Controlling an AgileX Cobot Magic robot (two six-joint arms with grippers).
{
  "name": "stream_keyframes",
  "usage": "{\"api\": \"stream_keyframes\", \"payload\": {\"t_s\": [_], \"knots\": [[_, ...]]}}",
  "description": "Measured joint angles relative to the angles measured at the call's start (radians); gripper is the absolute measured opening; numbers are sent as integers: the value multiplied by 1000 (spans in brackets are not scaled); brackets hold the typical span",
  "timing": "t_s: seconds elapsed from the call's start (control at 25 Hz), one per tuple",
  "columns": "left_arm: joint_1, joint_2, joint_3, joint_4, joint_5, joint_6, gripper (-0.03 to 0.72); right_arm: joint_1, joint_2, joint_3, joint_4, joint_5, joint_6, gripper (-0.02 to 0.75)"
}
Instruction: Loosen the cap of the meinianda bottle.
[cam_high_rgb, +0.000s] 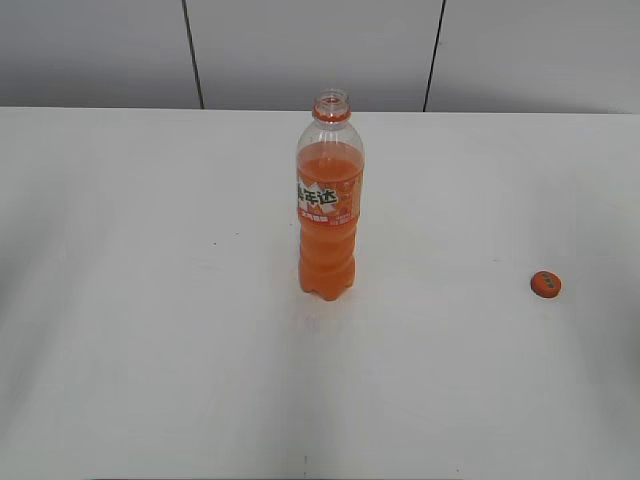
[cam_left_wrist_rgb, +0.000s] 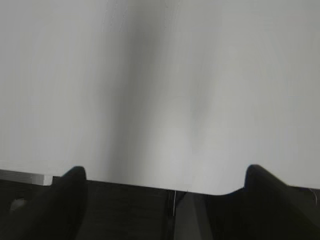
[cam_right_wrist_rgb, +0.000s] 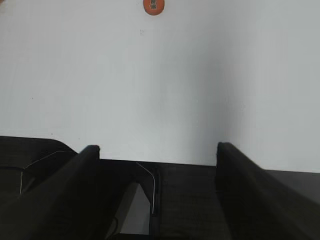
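Note:
The meinianda bottle stands upright in the middle of the white table, its mouth bare above the orange neck ring. The small orange cap lies flat on the table far to the right of the bottle; the right wrist view shows the cap at its top edge, well ahead of the jaws. My right gripper is open and holds nothing, over the table's near edge. My left gripper is open and empty as well, facing bare table. Neither arm shows in the exterior view.
The white table spreads wide around the bottle. A grey panelled wall runs behind the table's far edge. Both wrist views show the table's near edge with dark floor below.

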Motion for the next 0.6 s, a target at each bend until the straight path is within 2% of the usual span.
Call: {"api": "stream_keyframes", "payload": {"t_s": [0.24, 0.4, 0.6], "knots": [[0, -400, 208, -1, -21, 8, 568, 0, -256, 155, 0, -1, -1, 533], [0, -643, 316, -3, -22, 92, 565, 0, -401, 252, 1, -33, -1, 533], [0, -930, 341, -91, -26, 225, 563, 0, -568, 354, 1, -62, -27, 533]]}}
